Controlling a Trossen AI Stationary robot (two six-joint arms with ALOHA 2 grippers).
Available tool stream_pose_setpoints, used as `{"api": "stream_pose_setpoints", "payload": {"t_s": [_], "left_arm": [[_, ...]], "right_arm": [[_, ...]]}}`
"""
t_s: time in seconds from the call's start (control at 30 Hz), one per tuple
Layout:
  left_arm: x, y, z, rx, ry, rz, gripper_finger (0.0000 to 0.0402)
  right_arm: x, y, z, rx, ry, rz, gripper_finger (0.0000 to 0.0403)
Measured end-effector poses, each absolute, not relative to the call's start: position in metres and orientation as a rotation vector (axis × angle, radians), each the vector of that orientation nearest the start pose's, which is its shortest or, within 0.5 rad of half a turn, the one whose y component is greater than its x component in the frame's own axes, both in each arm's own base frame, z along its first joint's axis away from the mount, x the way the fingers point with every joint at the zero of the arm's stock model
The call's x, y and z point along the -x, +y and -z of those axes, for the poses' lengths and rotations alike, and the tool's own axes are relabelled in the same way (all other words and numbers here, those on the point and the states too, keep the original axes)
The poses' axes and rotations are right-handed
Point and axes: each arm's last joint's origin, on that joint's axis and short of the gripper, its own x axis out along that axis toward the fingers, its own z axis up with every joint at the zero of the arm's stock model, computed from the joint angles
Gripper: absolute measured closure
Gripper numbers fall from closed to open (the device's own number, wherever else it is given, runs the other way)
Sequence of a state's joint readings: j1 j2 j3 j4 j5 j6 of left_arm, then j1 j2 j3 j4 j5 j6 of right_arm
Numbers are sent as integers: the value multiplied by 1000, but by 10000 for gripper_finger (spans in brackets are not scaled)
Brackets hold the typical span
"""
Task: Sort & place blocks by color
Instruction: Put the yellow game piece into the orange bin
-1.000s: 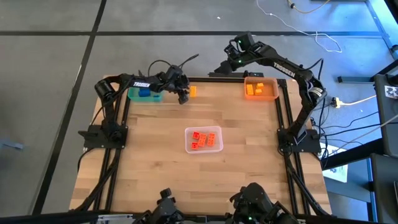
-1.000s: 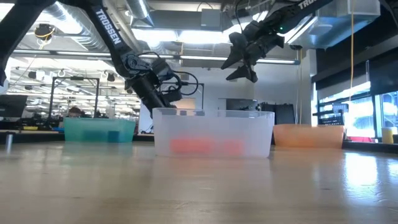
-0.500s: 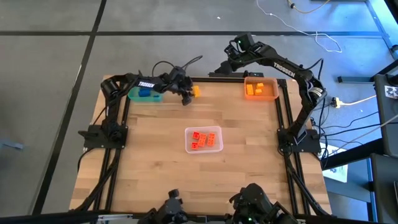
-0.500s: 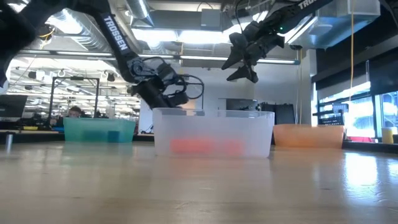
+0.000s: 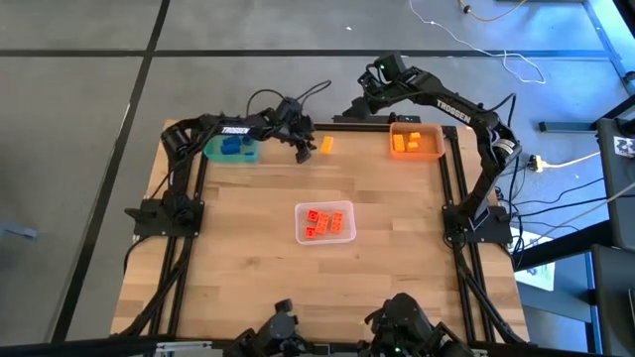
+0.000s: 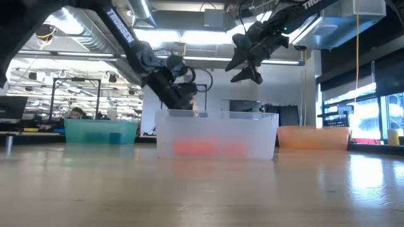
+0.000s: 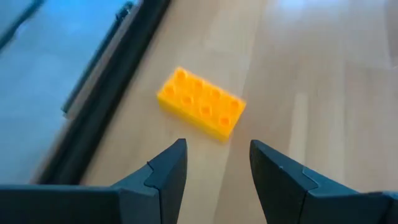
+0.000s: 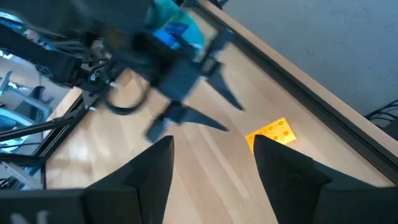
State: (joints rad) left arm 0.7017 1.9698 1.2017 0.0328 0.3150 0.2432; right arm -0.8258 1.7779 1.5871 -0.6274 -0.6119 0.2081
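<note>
Yellow studded plastic brick (image 5: 325,145) lies flat on the wooden tabletop (image 5: 258,268) near the far edge, between the teal rectangular bin (image 5: 230,150) and the orange rectangular bin (image 5: 417,141). Left gripper (image 5: 306,155) sits just beside it on the teal-bin side, fingers spread and empty; in the left wrist view the brick (image 7: 201,103) lies beyond the parted fingertips, not touching them. Right gripper (image 5: 368,102) hangs raised past the table's far edge, beside the orange bin, fingers apart, nothing held. Blue bricks (image 5: 232,147) in the teal bin. Orange bricks (image 5: 404,142) in the orange bin. Red-orange bricks (image 5: 319,222) in the clear plastic bin (image 5: 325,222) at table centre.
</note>
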Motion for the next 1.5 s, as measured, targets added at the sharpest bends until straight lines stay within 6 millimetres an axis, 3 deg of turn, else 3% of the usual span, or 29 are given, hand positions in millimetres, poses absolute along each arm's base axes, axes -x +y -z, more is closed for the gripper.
{"api": "stream_pose_setpoints", "payload": {"t_s": [0.1,0.17,0.27,0.53,0.73,0.93,1.13,1.5], "left_arm": [[-315,255,-177,91,704,-292,237],[-311,252,-193,52,723,-296,237],[-301,243,-218,-11,744,-303,237],[-270,222,-272,-114,778,-382,237],[-254,211,-300,-159,747,-437,237],[-246,206,-310,-157,744,-497,237],[-245,205,-307,-140,773,-492,237],[-244,205,-306,-89,766,-528,237]], "right_arm": [[-279,-272,-307,-733,612,315,181],[-283,-268,-306,-639,637,287,181],[-291,-258,-306,-446,672,202,181],[-304,-246,-301,175,869,221,189],[-315,-251,-276,486,948,8,202],[-326,-259,-243,583,1008,-113,207],[-337,-262,-213,676,1043,-233,207],[-365,-261,-178,858,985,-312,207]]}}
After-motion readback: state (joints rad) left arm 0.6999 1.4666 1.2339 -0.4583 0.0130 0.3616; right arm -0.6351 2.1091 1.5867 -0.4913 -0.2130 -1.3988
